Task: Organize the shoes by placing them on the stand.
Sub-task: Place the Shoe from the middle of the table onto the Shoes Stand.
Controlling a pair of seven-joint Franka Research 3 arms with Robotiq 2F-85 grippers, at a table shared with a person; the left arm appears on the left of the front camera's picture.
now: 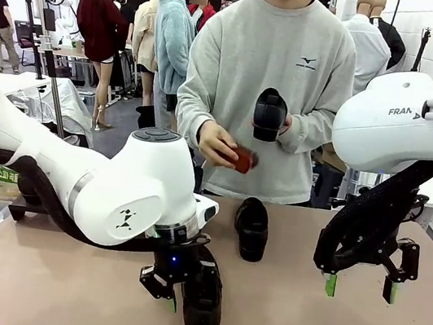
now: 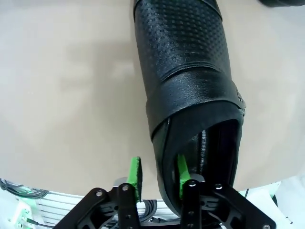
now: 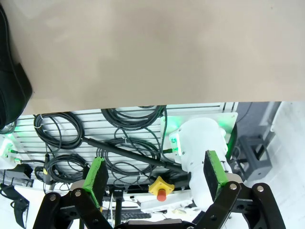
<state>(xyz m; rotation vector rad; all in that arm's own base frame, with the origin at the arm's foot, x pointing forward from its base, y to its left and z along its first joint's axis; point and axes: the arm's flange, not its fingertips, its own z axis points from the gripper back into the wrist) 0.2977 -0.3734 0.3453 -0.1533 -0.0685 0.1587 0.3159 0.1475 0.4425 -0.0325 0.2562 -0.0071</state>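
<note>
One black shoe [image 1: 202,313] lies near the table's front edge. My left gripper [image 1: 181,299] is down at its heel end. In the left wrist view the left gripper [image 2: 158,174] stands partly closed astride that shoe's [image 2: 186,71] side wall. One green pad sits over the opening; the other is outside with a strip of table showing before the leather. A second shoe [image 1: 253,228] rests at the table's middle. The person holds a third shoe [image 1: 269,115] upright. My right gripper [image 1: 359,289] [image 3: 156,174] hangs open and empty above the table's right side. The stand is mostly hidden behind my left arm.
The person stands at the far edge, one hand [image 1: 218,143] holding a small reddish-brown thing [image 1: 241,160]. The right wrist view shows the table's near edge [image 3: 143,106], coiled cables [image 3: 128,119] below it, and part of a black shoe [image 3: 12,81] at the left.
</note>
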